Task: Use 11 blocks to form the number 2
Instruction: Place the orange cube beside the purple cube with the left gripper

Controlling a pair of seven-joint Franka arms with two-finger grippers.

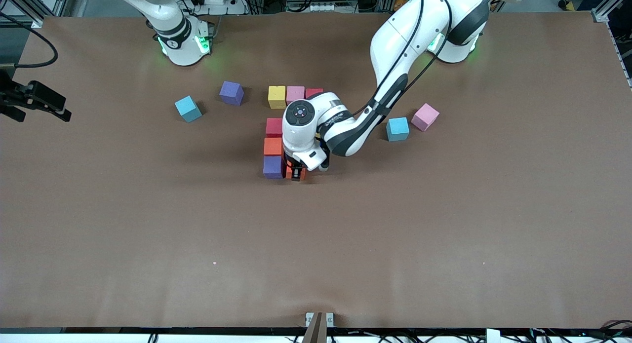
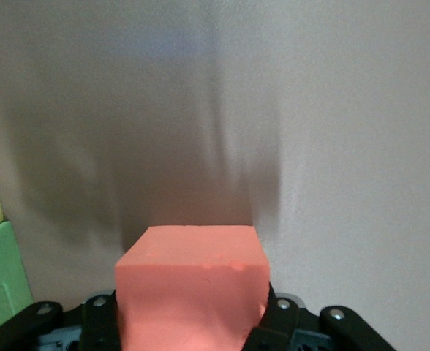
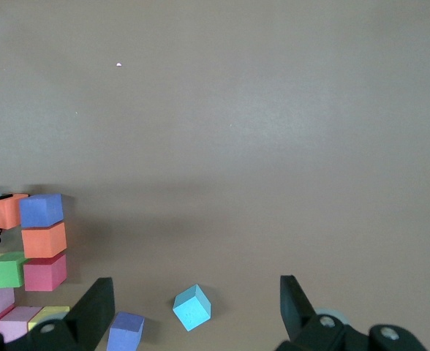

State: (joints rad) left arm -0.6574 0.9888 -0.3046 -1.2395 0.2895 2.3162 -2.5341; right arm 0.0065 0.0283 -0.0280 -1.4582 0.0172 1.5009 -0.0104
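Apparently matte, the orange-red cube (image 2: 191, 292) sits pinched in the left pincer (image 1: 296, 174).

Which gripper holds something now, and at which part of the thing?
The left gripper holds an orange-red block by two opposite side faces, beside the purple block. The right gripper is open and holds nothing.

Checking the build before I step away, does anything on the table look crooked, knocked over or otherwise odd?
Nothing is damaged or toppled. The placed blocks sit square. The loose purple block, cyan block and pink block lie turned at angles. The left gripper holds an orange block squarely.
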